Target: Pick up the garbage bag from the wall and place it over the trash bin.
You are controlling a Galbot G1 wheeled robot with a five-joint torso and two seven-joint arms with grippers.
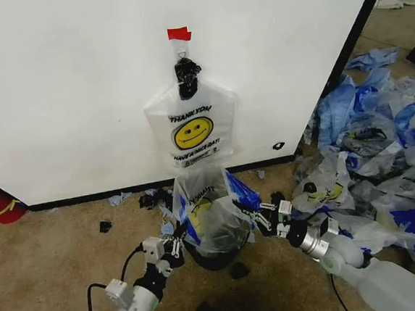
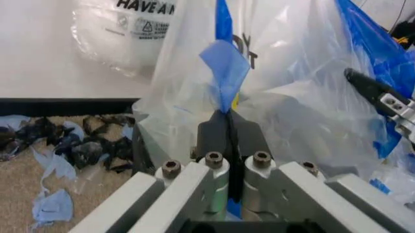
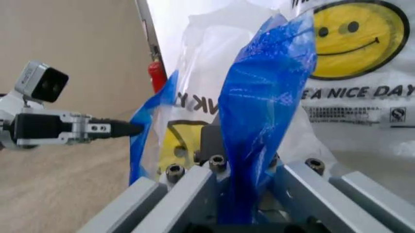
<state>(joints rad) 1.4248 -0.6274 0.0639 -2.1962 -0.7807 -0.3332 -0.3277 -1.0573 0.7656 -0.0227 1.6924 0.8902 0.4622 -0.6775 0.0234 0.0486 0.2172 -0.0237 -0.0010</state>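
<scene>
**Bag stretched over bin by both grippers**

Bag (image 1: pixel 211 212), see-through with a yellow smiley and blue patches, sits at lower centre of the head view, draped over the bin (image 1: pixel 215 258), whose dark wall shows just under the plastic. The left gripper (image 1: pixel 177 244) grips the bag's left edge, low and left of centre; the right gripper (image 1: pixel 258 216) grips a blue handle strip on the bag's right side, a little higher.

In the left wrist view, the left gripper (image 2: pixel 228 141) has its jaws clenched on a twisted blue strip of the bag (image 2: pixel 292 111), with the plastic billowing beyond it and the right gripper's dark fingertip (image 2: pixel 366 87) at the right edge of the frame. In the right wrist view, the right gripper (image 3: pixel 250 160) pinches a wide blue band of the bag (image 3: pixel 194 97), jaws closed on it, and the left gripper (image 3: pixel 123 128) reaches in from the left of the frame to the bag's far edge.

On the wall (image 1: pixel 63 88), above the bin, a whiter smiley bag (image 1: pixel 192 131) hangs from a hook under red tape (image 1: pixel 179 33). A heap of clear-and-blue bags (image 1: pixel 381 140) fills the right side of the head view, and dark scraps (image 1: pixel 105 225) lie on the carpet (image 1: pixel 50 264) at left.
</scene>
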